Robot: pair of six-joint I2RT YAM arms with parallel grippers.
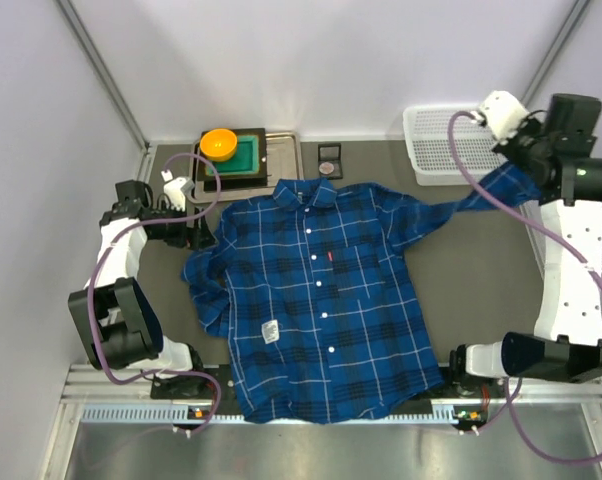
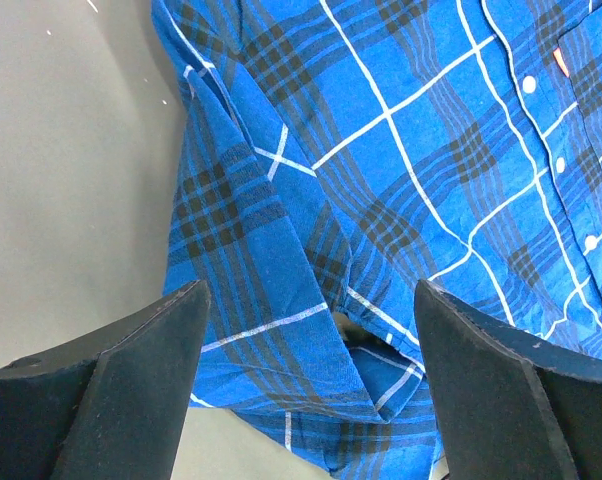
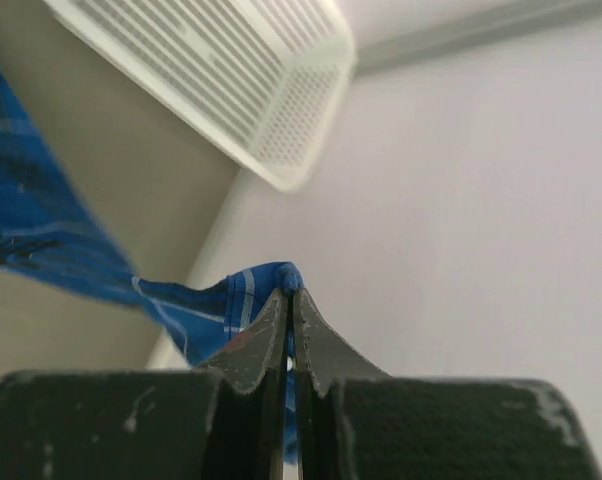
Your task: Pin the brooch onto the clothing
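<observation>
From above, you see the clothing [image 1: 321, 300] spread on the counter [image 1: 461, 260], with the brooch [image 1: 329, 168] lying apart just beyond its collar. Your left wrist camera shows the left pincer [image 2: 311, 300] spread wide over a crumpled sleeve, grasping nothing. Your right wrist camera shows the right pincer [image 3: 289, 300] clenched on the other sleeve's end.

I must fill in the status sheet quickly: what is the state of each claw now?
Left claw: open, holding nothing, above the shirt.
Right claw: closed, pinching the end of one sleeve of the shirt.
</observation>
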